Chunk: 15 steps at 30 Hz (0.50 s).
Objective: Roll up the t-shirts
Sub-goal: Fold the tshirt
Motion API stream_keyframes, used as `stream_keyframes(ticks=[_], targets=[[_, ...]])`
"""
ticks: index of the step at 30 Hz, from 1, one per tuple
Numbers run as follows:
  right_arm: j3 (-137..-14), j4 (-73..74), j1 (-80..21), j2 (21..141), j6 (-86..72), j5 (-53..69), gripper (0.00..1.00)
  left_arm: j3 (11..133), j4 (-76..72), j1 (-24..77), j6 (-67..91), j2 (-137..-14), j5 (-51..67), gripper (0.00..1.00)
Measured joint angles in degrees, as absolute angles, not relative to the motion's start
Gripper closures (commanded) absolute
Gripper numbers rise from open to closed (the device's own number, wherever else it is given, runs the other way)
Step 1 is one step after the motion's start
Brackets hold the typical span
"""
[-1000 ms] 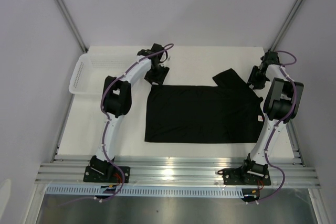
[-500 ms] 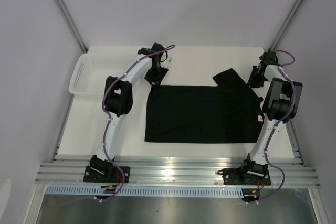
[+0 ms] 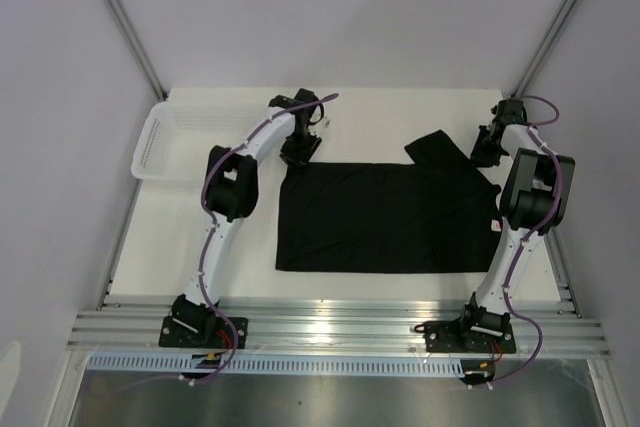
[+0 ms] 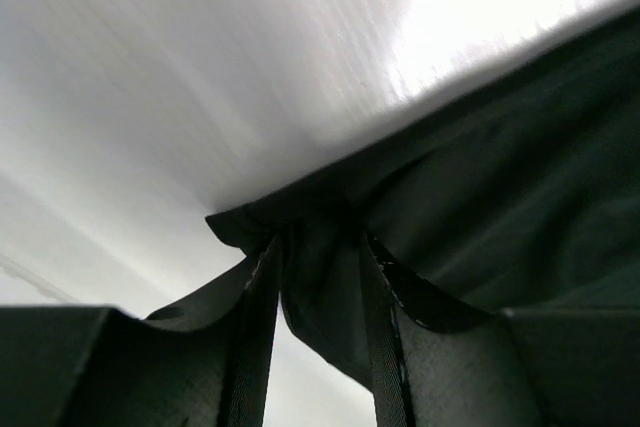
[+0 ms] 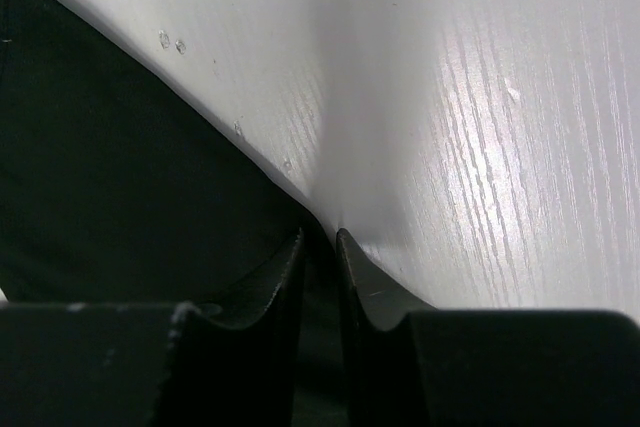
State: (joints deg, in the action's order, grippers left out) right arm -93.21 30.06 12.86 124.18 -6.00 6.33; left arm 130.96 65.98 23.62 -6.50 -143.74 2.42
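On the white counter (image 3: pixel 380 117) a black t-shirt (image 3: pixel 385 217) lies spread nearly flat, a broad rectangle with one sleeve poking out at its far right corner and a white mesh basket (image 3: pixel 160 142) well apart at the far left edge. From above, the left tool (image 3: pixel 298 154) sits at the shirt's far left corner and the right tool (image 3: pixel 484 154) beside the sleeve at the far right, but the overhead view is too distant to show how either one is set. The wrist views fill that in. The left one shows two dark fingers (image 4: pixel 385 347) still part open around a bunched, creased point of soft matte cloth, the corner drawn up into folds against the pale, glossy surface. The right one shows its two curved fingers (image 5: pixel 285 282) drawn almost together, with the shirt's straight edge running into the thin dark gap, so it appears clamped on the cloth. A faint wood grain and a few small specks show on the counter there.
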Motion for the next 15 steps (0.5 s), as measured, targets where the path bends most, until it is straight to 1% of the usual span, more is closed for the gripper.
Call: stream_keyframes(ticks=[5, 6, 9, 12, 15], targets=[[-92.88, 29.95, 12.86, 124.01, -6.2, 6.33, 0.78, 125.1, 61.36, 23.99, -6.57, -140.92, -1.76, 0.54], [-92.84, 29.91, 12.86, 123.98, -6.22, 6.33, 0.79, 124.22, 60.73, 23.99, -6.59, -140.42, -2.61, 0.56], [-92.68, 29.76, 12.86, 123.92, -6.42, 6.31, 0.8, 123.55, 60.16, 24.03, -6.59, -139.98, -4.16, 0.55], [-92.66, 29.71, 12.86, 123.92, -6.44, 6.33, 0.8, 124.99, 61.32, 24.03, -6.74, -140.53, -4.58, 0.6], [-92.64, 29.69, 12.86, 123.92, -6.46, 6.37, 0.85, 128.86, 62.28, 24.03, -7.53, -142.06, -4.73, 0.72]])
